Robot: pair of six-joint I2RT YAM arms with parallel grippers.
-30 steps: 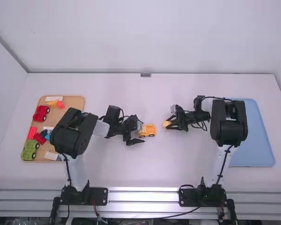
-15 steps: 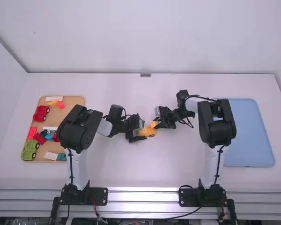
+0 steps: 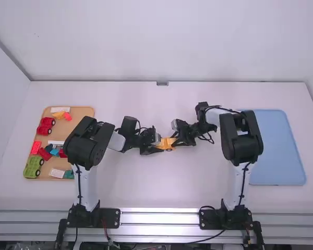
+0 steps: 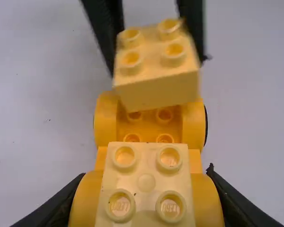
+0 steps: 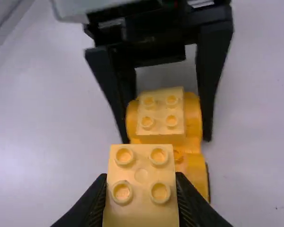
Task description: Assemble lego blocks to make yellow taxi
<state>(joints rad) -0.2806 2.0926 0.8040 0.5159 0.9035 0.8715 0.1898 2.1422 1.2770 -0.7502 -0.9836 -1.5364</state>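
On the white table (image 3: 130, 182), a blue tray (image 3: 276, 151) is noted at right and a brown tray (image 3: 83, 112) of mixed parts at left. Between them, the yellow car base (image 4: 196, 124) is clasped at one end by the left gripper (image 3: 159, 148), with a pale block (image 4: 146, 182) seated there. A loose block (image 5: 141, 189), studs up, is pinched by the right gripper (image 3: 176, 141) over the base's other end; contact below seems hard to judge.
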